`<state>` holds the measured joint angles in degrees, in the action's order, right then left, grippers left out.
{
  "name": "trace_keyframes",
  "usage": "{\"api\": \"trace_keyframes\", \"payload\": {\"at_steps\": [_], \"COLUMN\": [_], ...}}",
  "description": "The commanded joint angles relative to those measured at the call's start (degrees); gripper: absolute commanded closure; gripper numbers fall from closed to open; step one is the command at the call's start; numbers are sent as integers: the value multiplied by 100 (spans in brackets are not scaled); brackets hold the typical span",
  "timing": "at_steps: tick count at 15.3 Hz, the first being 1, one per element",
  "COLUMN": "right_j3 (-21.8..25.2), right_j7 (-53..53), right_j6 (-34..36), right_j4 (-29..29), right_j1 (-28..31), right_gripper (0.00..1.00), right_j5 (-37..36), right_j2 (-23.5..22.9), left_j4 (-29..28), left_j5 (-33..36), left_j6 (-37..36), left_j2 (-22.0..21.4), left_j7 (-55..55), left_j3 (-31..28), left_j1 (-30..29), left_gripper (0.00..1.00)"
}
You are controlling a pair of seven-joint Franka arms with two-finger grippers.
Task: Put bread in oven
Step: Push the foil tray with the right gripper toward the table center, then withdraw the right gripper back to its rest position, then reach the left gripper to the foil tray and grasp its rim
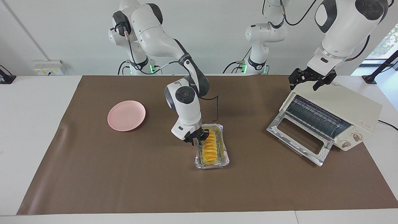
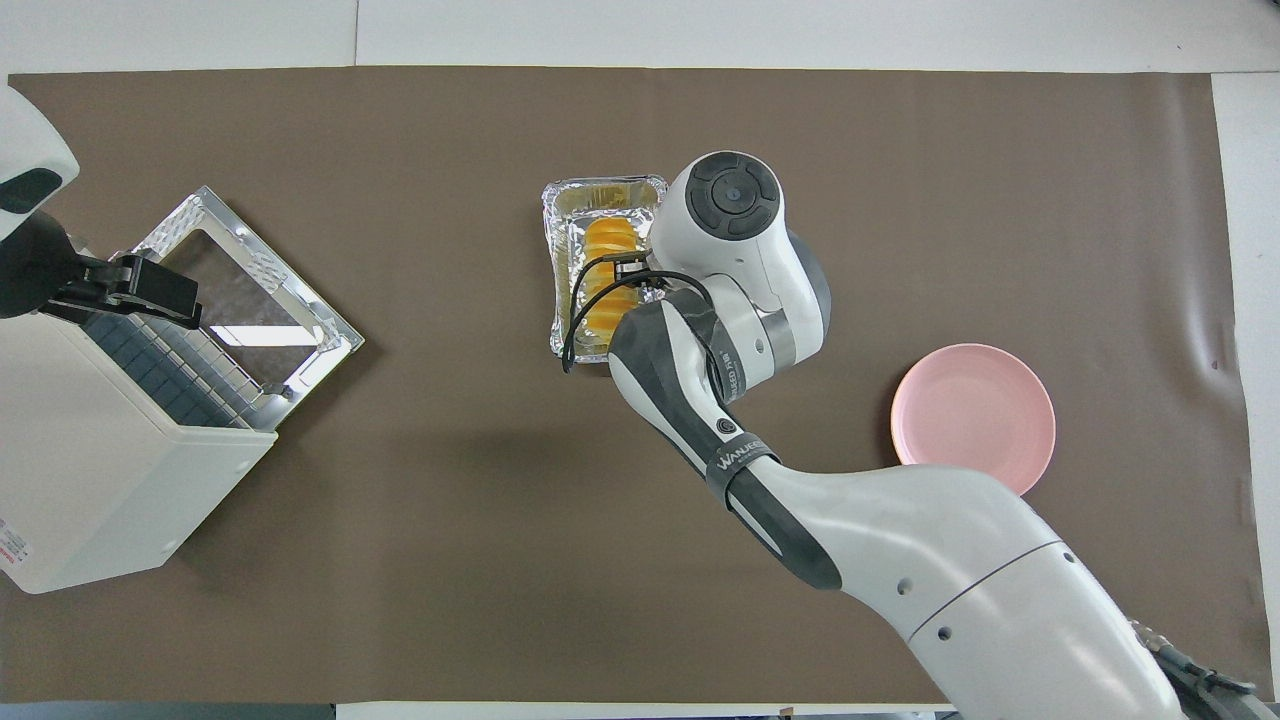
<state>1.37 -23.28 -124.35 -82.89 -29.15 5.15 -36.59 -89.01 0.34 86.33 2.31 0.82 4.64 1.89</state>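
On the brown mat (image 1: 124, 174), only the facing view shows the right tool (image 1: 199, 139) parted at the bread (image 1: 209, 148).

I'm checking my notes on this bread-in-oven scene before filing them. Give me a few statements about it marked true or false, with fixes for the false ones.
1. The ridged yellow-orange bread lies in the crinkled silver foil tray. True.
2. The cream-white toaster oven has its glass door shut. False: the door hangs open.
3. The round pink plate holds a slice of bread. False: nothing lies on it.
4. The left gripper is over the oven's top. True.
5. The right gripper is at the tray's end nearer the robots. True.
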Motion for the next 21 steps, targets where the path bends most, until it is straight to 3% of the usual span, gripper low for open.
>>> {"api": "trace_keyframes", "payload": {"at_steps": [1,6,12,16,19,21], "right_j3": [30,30,30,39,39,48], "right_j7": [-19,630,2150,2425,2382,2390], "right_j6": [516,1105,2634,3390,3444,3435], "right_j4": [299,240,-139,-244,-306,-289], "right_j1": [190,778,2034,2607,2975,3073], "right_gripper": [0,0,0,0,0,0], "right_j5": [-94,-76,-85,-93,-102,-120], "right_j2": [160,940,2295,2831,2982,2973], "left_j4": [-196,-187,-187,-152,338,1310], "left_j5": [-131,-131,-131,-183,-324,-289], "left_j6": [68,68,68,384,314,157], "left_j2": [-169,-169,-195,-91,496,1434], "left_j7": [76,76,59,-907,-1030,-1834], "left_j3": [11,11,28,81,72,46], "left_j1": [-66,-66,4,117,766,1328], "left_gripper": [0,0,0,0,0,0]}}
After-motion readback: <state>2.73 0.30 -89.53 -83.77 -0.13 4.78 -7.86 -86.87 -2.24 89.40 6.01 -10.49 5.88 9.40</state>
